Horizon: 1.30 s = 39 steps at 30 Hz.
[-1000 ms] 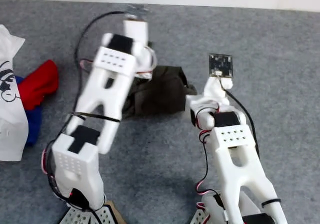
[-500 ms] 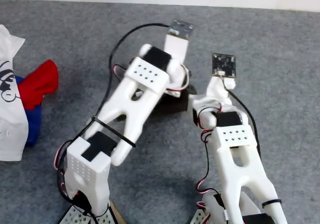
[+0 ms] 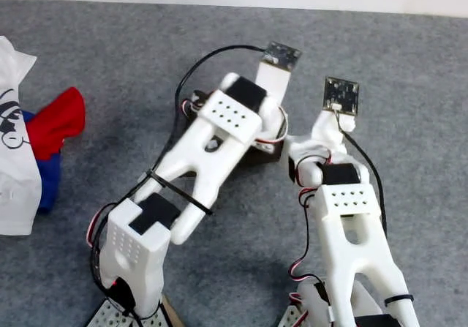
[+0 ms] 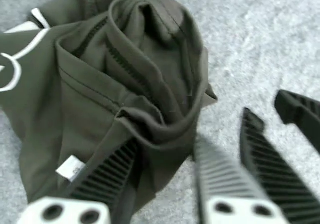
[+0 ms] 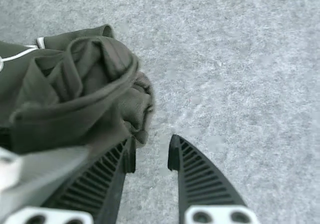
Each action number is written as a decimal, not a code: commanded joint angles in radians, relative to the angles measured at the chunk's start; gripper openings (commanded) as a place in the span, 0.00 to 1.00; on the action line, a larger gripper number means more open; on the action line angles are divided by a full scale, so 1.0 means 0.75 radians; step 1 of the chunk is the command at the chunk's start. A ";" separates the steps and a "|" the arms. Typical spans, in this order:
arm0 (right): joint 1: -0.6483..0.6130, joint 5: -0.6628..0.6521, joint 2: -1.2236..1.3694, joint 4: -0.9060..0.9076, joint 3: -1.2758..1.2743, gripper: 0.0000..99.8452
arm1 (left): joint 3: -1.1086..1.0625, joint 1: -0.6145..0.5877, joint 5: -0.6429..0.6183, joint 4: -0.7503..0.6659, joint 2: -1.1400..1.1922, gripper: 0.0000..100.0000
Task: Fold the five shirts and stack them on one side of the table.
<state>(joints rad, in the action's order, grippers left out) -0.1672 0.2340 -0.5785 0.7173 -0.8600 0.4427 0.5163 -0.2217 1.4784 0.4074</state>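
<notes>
1 dark olive shirt [image 4: 125, 83] lies bunched and unfolded on the grey table [image 5: 240, 58], its rolled edge right at both pairs of fingertips. The left gripper [image 4: 167, 156] has its fingers partly open. 1 finger touches the cloth and a drooping fold hangs into the gap, which looks like a set-up for pinching that fold. The right gripper [image 5: 151, 151] sits close beside it, fingers narrowly parted over bare table, 1 finger brushing the bunched edge. It is probably placed to take a second hold so the 2 can spread the shirt flat. Well away from either gripper, a white shirt [image 3: 14, 159], a red shirt [image 3: 55, 122] and a blue shirt [image 3: 47, 181] lie heaped together.
</notes>
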 commanded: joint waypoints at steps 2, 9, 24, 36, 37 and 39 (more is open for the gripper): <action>0.007 0.018 -0.042 -0.015 0.011 0.12 | 0.064 0.056 0.002 0.008 -0.019 0.40; 0.007 0.018 -0.042 -0.015 0.011 0.12 | 0.355 0.032 0.010 0.233 -0.085 0.52; -0.238 0.016 0.087 -0.050 0.116 0.01 | 0.255 -0.451 -0.047 0.258 0.073 0.50; -0.240 0.014 0.334 -0.154 0.334 0.01 | 0.255 -0.666 -0.166 0.170 0.116 0.05; -0.242 0.014 0.351 -0.185 0.337 0.01 | 0.255 -0.686 -0.166 0.158 0.116 0.04; -0.259 0.014 0.394 -0.265 0.337 0.01 | 0.255 -0.719 -0.168 0.139 0.116 0.01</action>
<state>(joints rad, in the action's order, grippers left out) -0.3406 0.2432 -0.2977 0.5946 -0.6590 0.6299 0.0361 -0.3353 1.6195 0.5025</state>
